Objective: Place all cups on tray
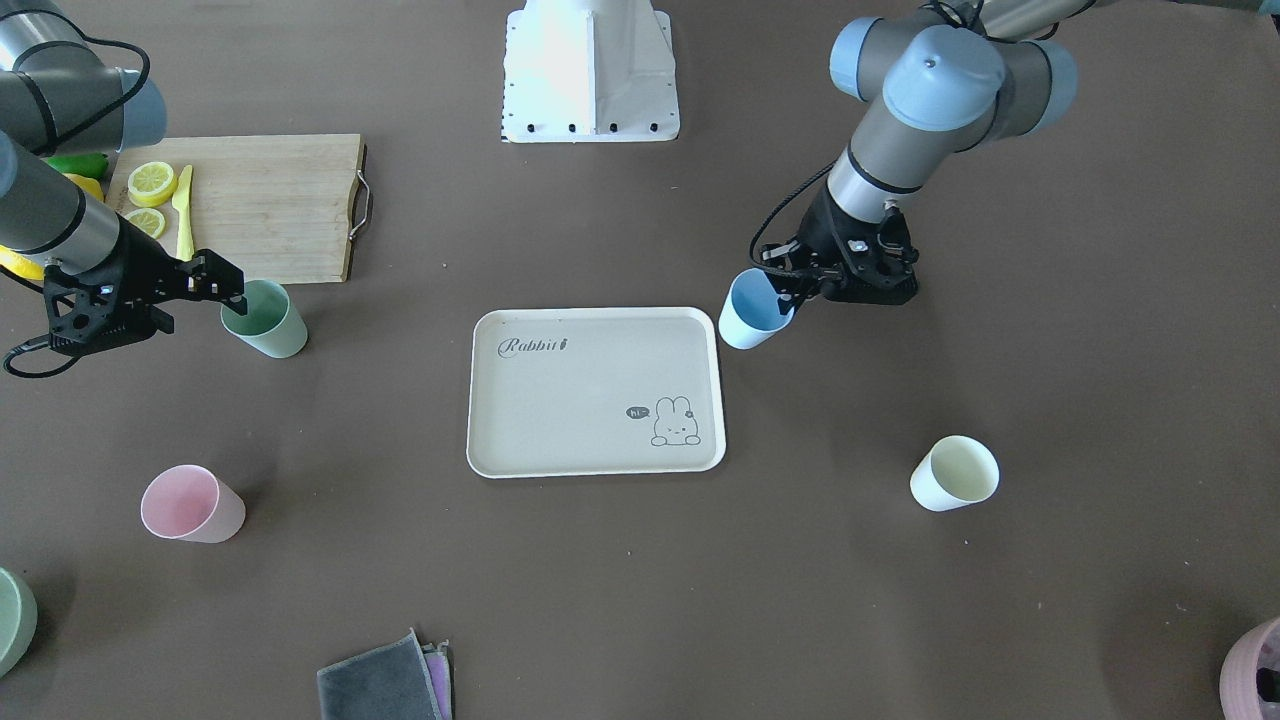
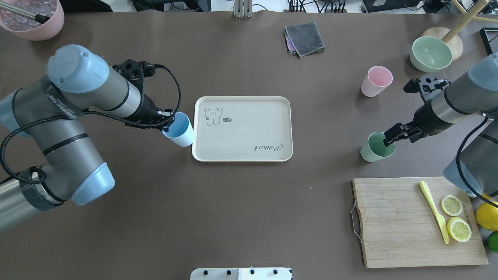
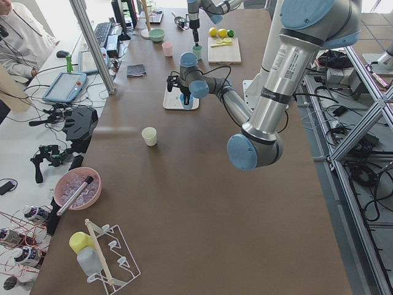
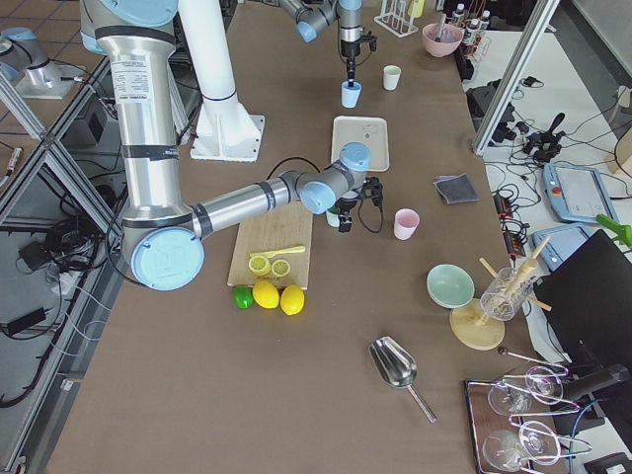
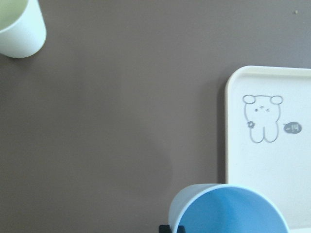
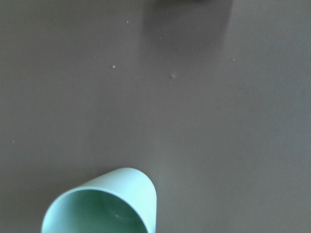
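My left gripper [image 2: 169,124] is shut on the rim of the light blue cup [image 2: 179,131] and holds it tilted just beside the bunny end of the beige tray [image 2: 249,128]; the cup fills the bottom of the left wrist view [image 5: 228,211]. My right gripper [image 2: 389,140] is still open over the rim of the mint green cup [image 2: 375,147], one finger inside it, and the cup stands on the table. The pink cup [image 2: 376,80] and the cream-yellow cup [image 1: 955,472] stand alone on the table. No cup stands on the tray.
A wooden cutting board [image 2: 397,221] with lemon slices and a yellow knife lies near the right arm. A green bowl [image 2: 430,53], a grey cloth [image 2: 304,38] and a mauve-pink container [image 2: 33,19] sit along the far edge.
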